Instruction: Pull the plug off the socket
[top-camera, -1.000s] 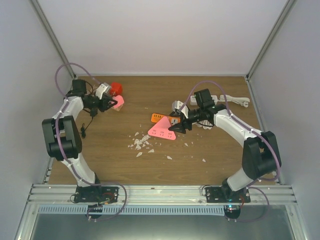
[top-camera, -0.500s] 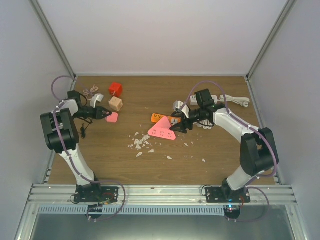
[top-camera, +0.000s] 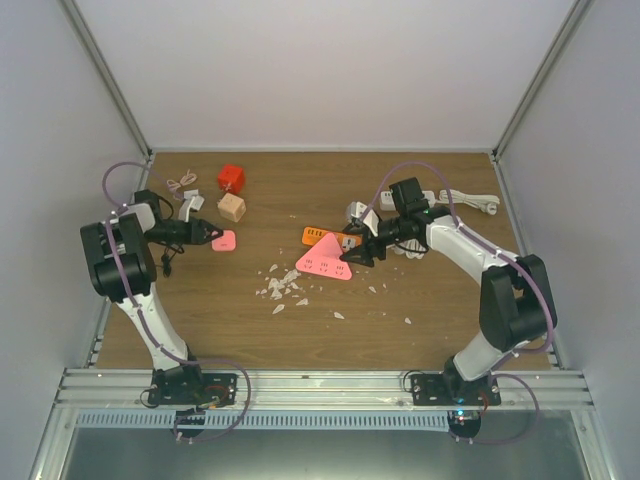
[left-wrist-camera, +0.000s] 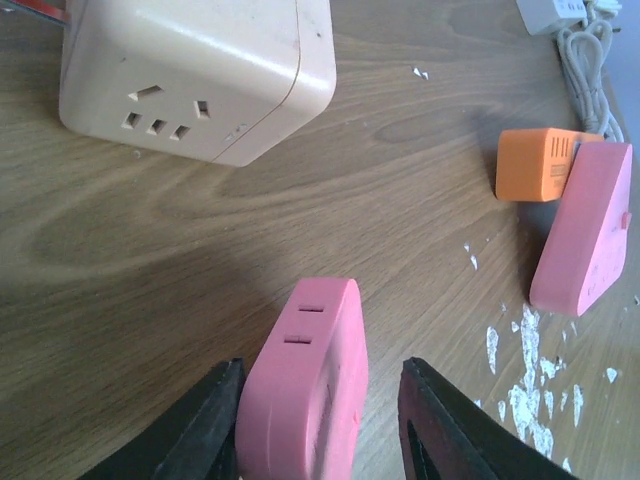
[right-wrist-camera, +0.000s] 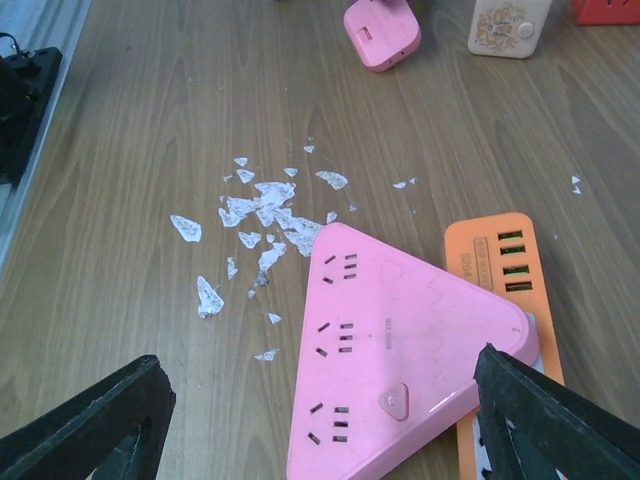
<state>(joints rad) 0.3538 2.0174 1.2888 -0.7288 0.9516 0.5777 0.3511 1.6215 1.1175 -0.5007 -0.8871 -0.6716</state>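
A small pink plug (top-camera: 223, 241) lies on the wooden table, apart from the beige cube socket (top-camera: 232, 208) behind it. In the left wrist view the plug (left-wrist-camera: 305, 390) stands between my left gripper's (left-wrist-camera: 320, 370) jaws, touching the left finger, with a gap to the right finger. The beige socket (left-wrist-camera: 190, 75) is ahead, its holes empty. My left gripper (top-camera: 210, 236) is open. My right gripper (top-camera: 350, 255) is wide open and empty, hovering over a pink triangular power strip (right-wrist-camera: 400, 340).
An orange power strip (top-camera: 312, 235) lies partly under the pink triangular strip (top-camera: 325, 258). A red cube (top-camera: 231, 178) sits at the back left. A white power strip (top-camera: 440, 200) with its cable lies at the back right. White scraps (top-camera: 280, 285) litter the middle.
My left gripper has drawn the pink plug away from the beige cube socket, toward the left front, and set it on the table. The right arm has barely moved.
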